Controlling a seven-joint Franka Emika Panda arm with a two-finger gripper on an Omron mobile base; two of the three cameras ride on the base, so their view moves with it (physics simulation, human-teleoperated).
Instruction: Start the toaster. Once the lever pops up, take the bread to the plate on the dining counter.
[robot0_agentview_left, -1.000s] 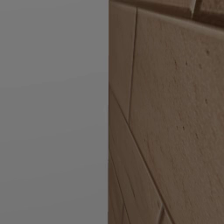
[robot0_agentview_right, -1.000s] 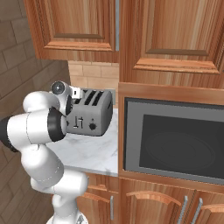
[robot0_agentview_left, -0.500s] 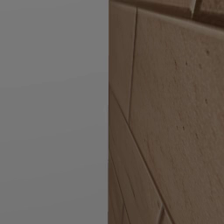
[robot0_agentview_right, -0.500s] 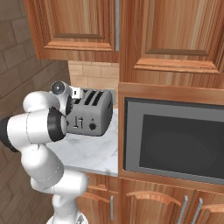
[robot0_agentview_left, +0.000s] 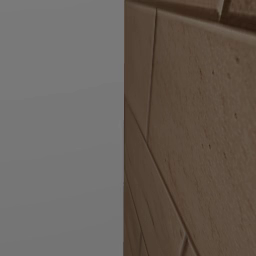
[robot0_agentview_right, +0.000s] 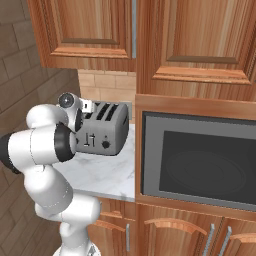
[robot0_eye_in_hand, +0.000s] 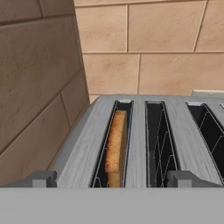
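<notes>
No movement has occurred since the earlier frames; arm and gripper (robot0_eye_in_hand: 112, 179) remain stationary. The microwave (robot0_agentview_right: 197, 162) sits well right of the hand. The toaster (robot0_agentview_right: 102, 130) lies directly below the gripper, whose jaws are spread wide and empty. The bread (robot0_eye_in_hand: 115, 146) stands upright in the slot between the two fingertips.

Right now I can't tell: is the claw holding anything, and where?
Nothing. The claw is open above the toaster; the bread sits in its slot.
</notes>
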